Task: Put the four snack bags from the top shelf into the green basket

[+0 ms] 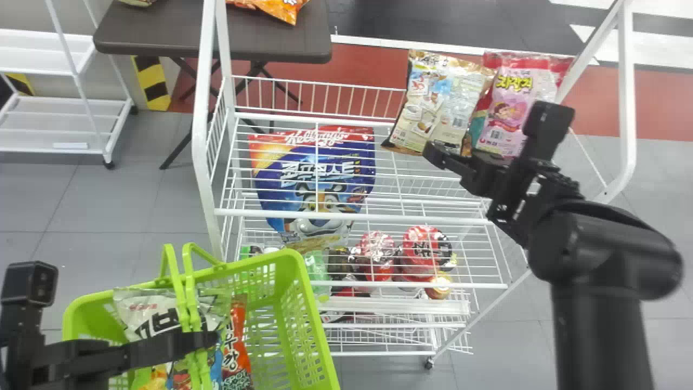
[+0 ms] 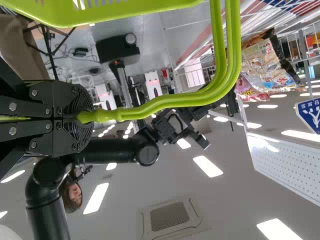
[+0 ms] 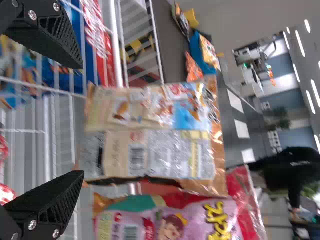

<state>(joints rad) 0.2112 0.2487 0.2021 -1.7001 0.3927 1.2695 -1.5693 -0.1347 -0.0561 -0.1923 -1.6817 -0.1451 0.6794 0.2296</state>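
Green basket (image 1: 315, 319) at seven o'clock, two snack bags waiting at one.
The left hand (image 2: 77, 117) is clamped narrow on the basket handles (image 2: 165, 101), probably to keep the mouth steady for loading; a white snack bag (image 1: 146, 314) and red snack bag (image 1: 237, 346) lie inside. Beyond, the right hand (image 3: 82, 119) stands wide, holding nothing, facing the tan snack bag (image 1: 441, 103). That one leans upright beside the pink snack bag (image 1: 509, 116) on the top shelf (image 1: 379, 218), which should suit a pinch.

right hand (image 1: 453, 154), fingers apart | tan snack bag (image 3: 155, 135) ahead | pink snack bag (image 3: 190, 220) alongside
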